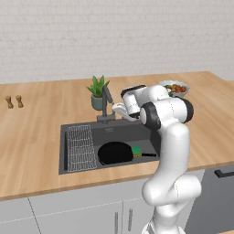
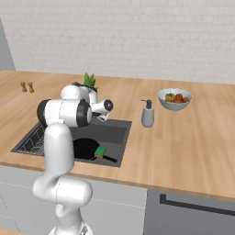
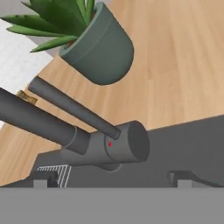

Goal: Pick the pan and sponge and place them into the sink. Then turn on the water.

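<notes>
Wooden countertop (image 1: 36, 132) carries the dark grey sink (image 1: 137, 130); inside lie flat black pan (image 1: 114, 153) and green-yellow sponge (image 1: 136, 150); hand (image 3: 111, 186) open near grey faucet (image 3: 105, 146).

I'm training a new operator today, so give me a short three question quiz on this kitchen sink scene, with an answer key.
1. True or false: the pan already lies in the sink.
2. What is the sponge resting against?
3. The gripper is: A shut on the faucet lever, B open near the faucet, C shut on the plant.

Key: 1 true. 2 the pan's rim, inside the sink. 3 B; no water runs yet.
</notes>
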